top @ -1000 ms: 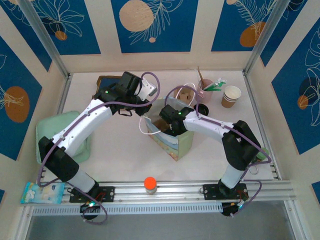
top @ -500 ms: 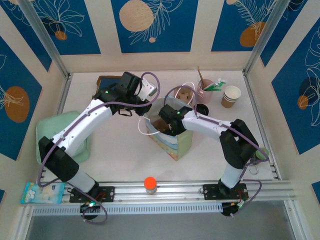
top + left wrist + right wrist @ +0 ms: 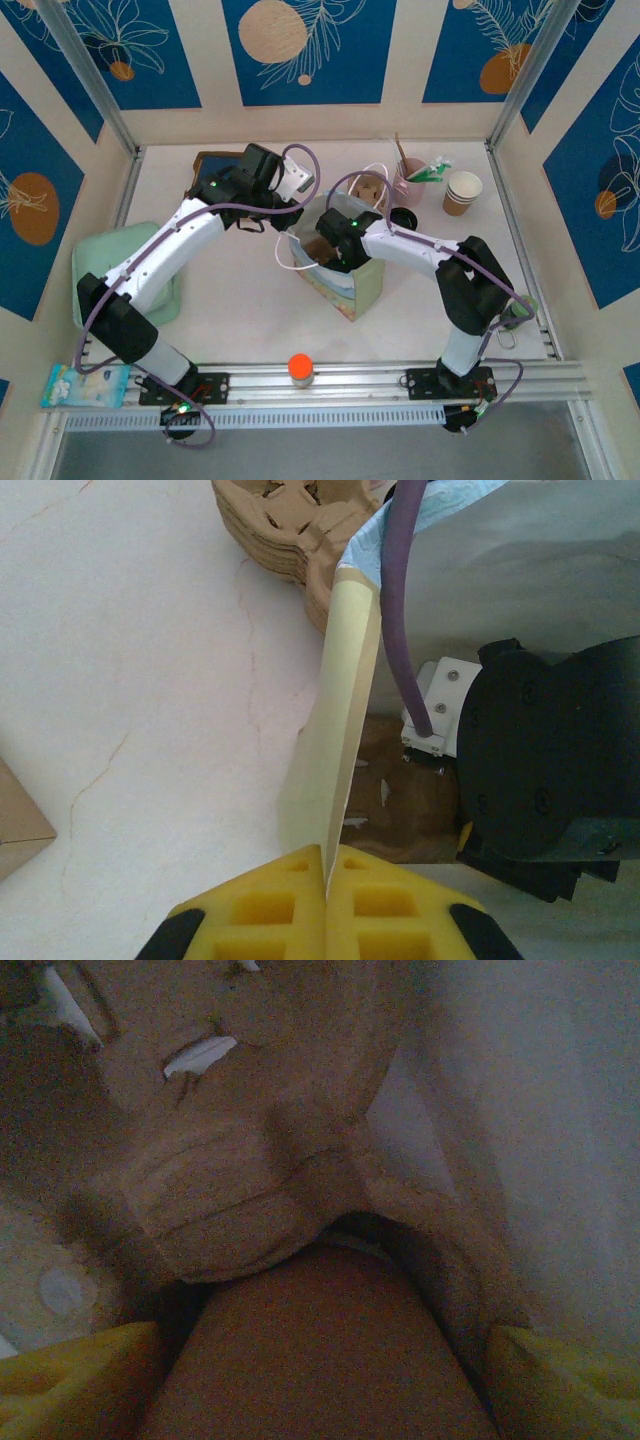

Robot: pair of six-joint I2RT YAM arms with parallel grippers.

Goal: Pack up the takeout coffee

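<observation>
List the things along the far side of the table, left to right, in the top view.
Brown board → stack of cup carriers → pink cup of stirrers → paper coffee cup.

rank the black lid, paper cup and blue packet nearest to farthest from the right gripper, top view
From the right gripper, down inside the paper bag:
1. black lid, just right of the bag
2. paper cup, far right of the table
3. blue packet, near-left corner by the rail

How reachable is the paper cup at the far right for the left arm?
Probably not reachable: the left end effector is shut on the bag, holding it open, and that bag and the right arm lie between it and the cup.
</observation>
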